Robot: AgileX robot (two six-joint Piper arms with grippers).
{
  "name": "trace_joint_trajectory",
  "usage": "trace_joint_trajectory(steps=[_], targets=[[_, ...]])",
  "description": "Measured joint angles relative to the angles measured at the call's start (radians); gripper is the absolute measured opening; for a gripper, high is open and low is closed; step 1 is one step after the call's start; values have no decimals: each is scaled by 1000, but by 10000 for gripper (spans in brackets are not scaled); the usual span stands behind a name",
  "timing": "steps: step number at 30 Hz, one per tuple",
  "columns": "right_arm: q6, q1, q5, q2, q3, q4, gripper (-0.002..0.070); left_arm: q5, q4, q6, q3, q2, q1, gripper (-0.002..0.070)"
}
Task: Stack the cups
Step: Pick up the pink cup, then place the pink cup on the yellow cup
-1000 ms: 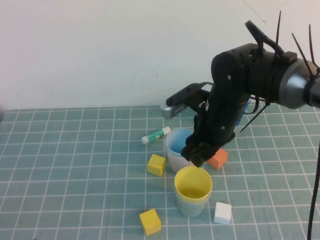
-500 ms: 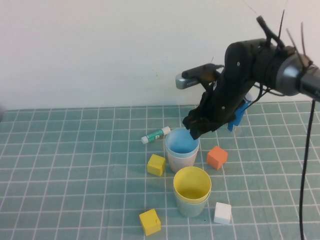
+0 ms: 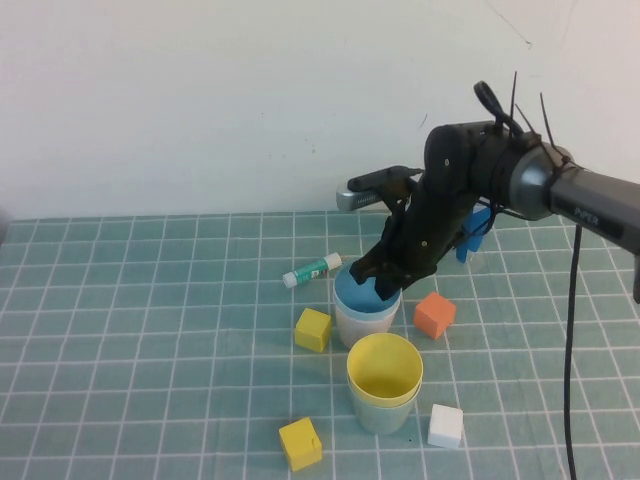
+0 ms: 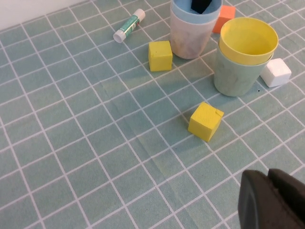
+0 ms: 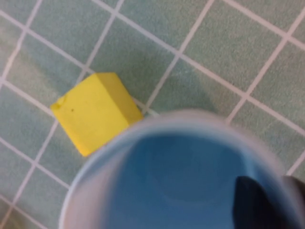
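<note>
A light blue cup [image 3: 358, 298] sits nested inside a pale pink cup [image 3: 362, 326] at mid table. In front of it a yellow cup [image 3: 385, 366] sits nested in a pale green cup [image 3: 385, 413]. My right gripper [image 3: 386, 281] reaches down onto the far right side of the light blue cup's rim. In the right wrist view one dark finger [image 5: 252, 202] is inside the light blue cup [image 5: 176, 176] and the other is outside, shut on its wall. My left gripper [image 4: 268, 175] hangs shut and empty above the mat, nearer me than the cups.
Yellow cubes lie left of the pink cup [image 3: 313, 329] and near the front [image 3: 300, 443]. An orange cube [image 3: 434, 314] and a white cube [image 3: 445, 426] lie right of the cups. A glue stick [image 3: 312, 270] lies behind them. A dark blue object [image 3: 470, 238] stands behind the right arm.
My right gripper lifted away from the cup's near right side, swung back, then dropped onto the light blue cup's rim while its jaws narrowed. The cups and the left arm stayed put.
</note>
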Motion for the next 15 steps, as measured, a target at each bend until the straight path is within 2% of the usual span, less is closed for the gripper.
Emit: trace_joint_trajectory(steps=[1,3,9,15], targets=[[0,0,0,0,-2,0,75,0,0,0,0,0,0,-1],[-3,0,16,-2,-11,-2,42,0,0,0,0,0,0,-1],[-10,0,150,-56,-105,-78,35,0,0,5,0,0,0,-1],[-63,13,282,-237,-136,-143,34,0,0,3,0,0,0,-1]])
